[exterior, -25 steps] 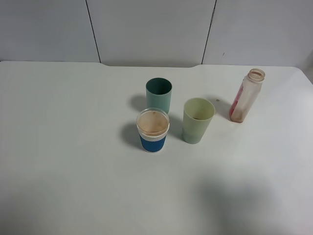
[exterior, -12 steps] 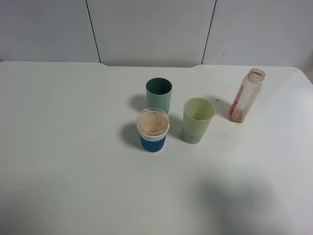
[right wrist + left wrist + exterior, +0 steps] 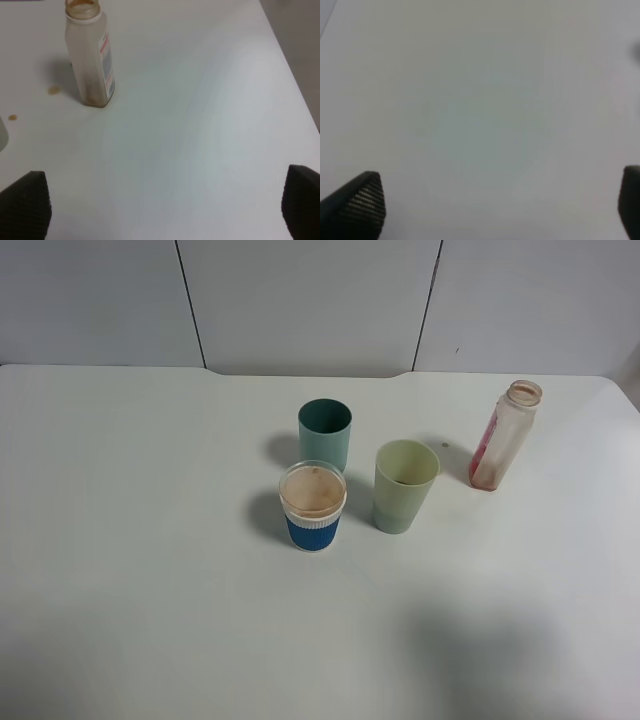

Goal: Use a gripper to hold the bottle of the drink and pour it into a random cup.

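The bottle point(image 3: 503, 435) stands upright and capless at the right of the white table point(image 3: 150, 540), with a red label and a little brown drink at its bottom. It also shows in the right wrist view point(image 3: 90, 55), ahead of my right gripper point(image 3: 165, 200), which is open, empty and well short of it. The pale yellow-green cup point(image 3: 405, 485) stands upright to the bottle's left. My left gripper point(image 3: 497, 205) is open over bare table. Neither gripper shows in the exterior high view.
A dark teal cup point(image 3: 325, 432) stands behind and left of the pale cup. A blue-sleeved clear cup point(image 3: 313, 505) stands at its front left. Small brown drops point(image 3: 53, 90) lie beside the bottle. The table's right edge point(image 3: 290, 75) runs well to the right of the bottle.
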`<action>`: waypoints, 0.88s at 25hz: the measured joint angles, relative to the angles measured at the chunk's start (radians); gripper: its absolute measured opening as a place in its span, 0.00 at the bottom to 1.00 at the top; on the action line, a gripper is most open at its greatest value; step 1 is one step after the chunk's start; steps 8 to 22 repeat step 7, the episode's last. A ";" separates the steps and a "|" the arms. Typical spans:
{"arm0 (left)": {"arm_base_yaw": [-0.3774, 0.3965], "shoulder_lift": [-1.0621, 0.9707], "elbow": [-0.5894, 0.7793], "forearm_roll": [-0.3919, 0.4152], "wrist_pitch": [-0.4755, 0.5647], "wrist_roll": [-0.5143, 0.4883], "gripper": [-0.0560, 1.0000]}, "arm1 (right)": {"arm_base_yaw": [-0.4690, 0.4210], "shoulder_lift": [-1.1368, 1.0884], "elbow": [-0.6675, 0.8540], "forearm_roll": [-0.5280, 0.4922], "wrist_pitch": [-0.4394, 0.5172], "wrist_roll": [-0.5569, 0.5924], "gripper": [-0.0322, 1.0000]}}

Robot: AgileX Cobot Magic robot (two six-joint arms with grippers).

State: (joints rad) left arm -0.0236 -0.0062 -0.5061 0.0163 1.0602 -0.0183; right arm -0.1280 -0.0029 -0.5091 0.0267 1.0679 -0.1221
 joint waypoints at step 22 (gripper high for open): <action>0.000 0.000 0.000 0.000 0.000 0.000 0.93 | 0.000 0.000 0.000 0.000 0.000 0.000 0.91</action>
